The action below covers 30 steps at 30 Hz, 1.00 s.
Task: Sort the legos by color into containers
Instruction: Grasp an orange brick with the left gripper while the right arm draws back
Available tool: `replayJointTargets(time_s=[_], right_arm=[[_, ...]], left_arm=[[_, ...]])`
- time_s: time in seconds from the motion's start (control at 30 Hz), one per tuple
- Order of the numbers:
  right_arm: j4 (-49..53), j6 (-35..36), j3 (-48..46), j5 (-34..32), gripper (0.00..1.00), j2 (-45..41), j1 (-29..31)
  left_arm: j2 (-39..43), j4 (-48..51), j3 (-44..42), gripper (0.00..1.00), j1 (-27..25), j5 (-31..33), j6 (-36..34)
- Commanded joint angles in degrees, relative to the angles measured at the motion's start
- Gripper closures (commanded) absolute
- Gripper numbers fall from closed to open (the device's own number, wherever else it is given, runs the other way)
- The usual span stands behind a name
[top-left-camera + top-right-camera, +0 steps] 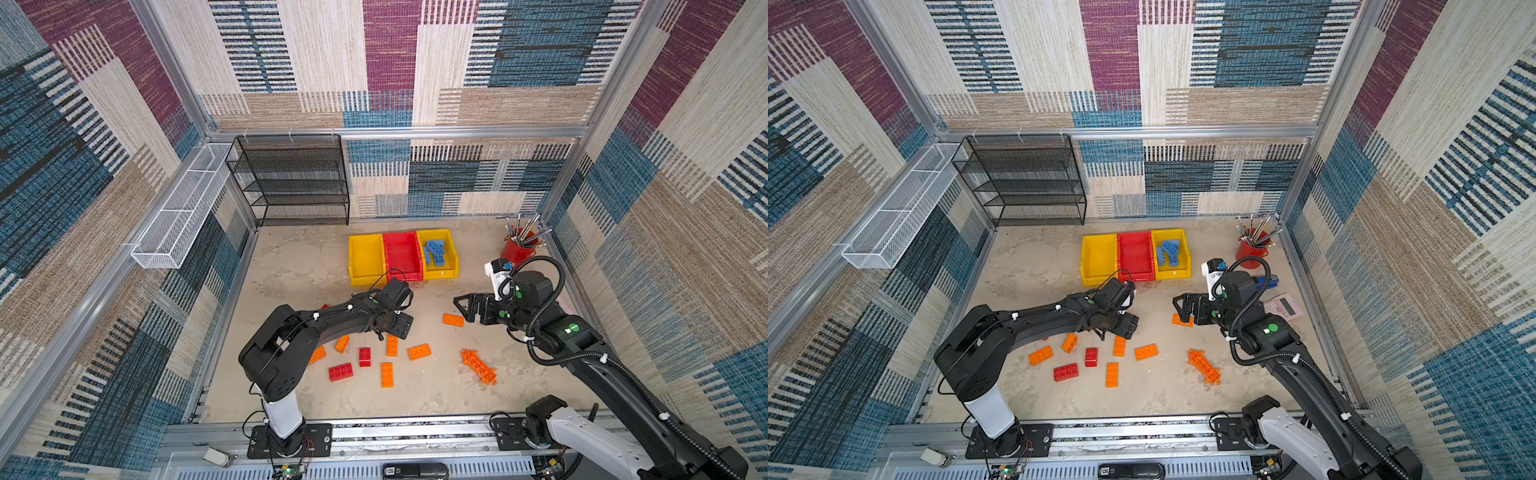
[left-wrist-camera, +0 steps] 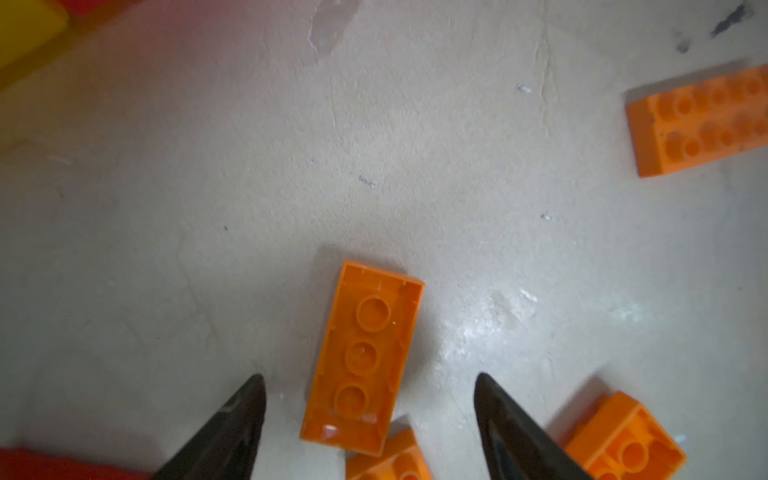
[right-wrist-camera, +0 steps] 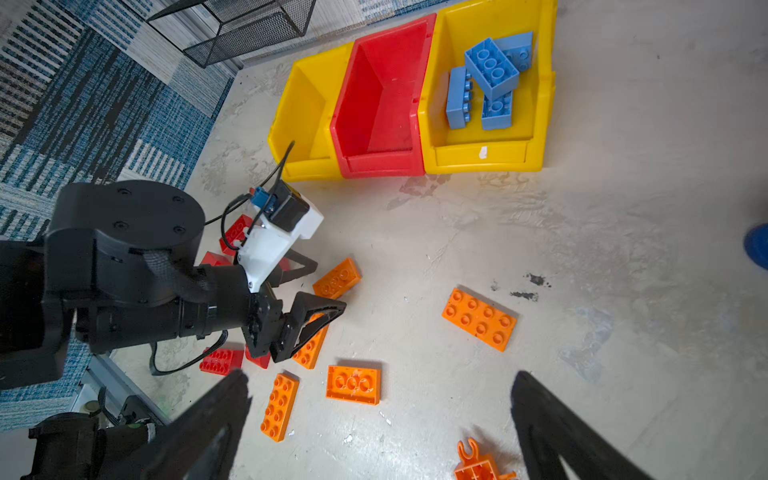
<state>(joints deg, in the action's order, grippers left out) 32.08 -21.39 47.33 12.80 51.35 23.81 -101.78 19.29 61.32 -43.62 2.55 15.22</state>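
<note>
An upturned orange brick (image 2: 363, 357) lies untouched between the spread left gripper (image 2: 370, 375) jaws.

Blue legos (image 1: 1169, 252) lie in one yellow bin (image 1: 1173, 273).

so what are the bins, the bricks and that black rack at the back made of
Bins: probably moulded plastic; smooth, even colour with a soft sheen and rounded rims.
Bricks: hard plastic, fairly glossy; the upturned orange one shows thin walls and moulded tubes inside.
Black rack: looks like metal mesh on a wire frame, matte black; you can see the wall through it.
</note>
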Motion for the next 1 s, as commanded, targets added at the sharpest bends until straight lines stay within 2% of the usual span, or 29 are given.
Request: replayJointTargets(time_s=[0.0,0.33,0.53,0.77,0.97], right_arm=[[-0.46,-0.74,0.26,-1.03,0.01,0.22,0.01],[0.16,-0.8,0.98,-1.52,0.01,1.4,0.01],[0.88,-1.03,1.68,-2.17,0.01,0.53,0.01],[0.89,-1.37,2.12,-2.5,0.01,-0.28,0.01],[0.28,-1.63,2.03,-2.16,0.01,-1.06,0.01]], left_arm=[[-0.87,-0.88,-0.05,0.2,0.2,-0.96,0.6],[-3.84,-0.05,1.4,0.46,0.19,0.01,0.4],[-4.9,0.45,1.77,0.52,0.29,0.02,0.95],[-4.18,2.06,2.78,0.78,0.29,0.1,1.39],[-3.18,8.78,8.24,0.78,0.29,2.39,0.8]])
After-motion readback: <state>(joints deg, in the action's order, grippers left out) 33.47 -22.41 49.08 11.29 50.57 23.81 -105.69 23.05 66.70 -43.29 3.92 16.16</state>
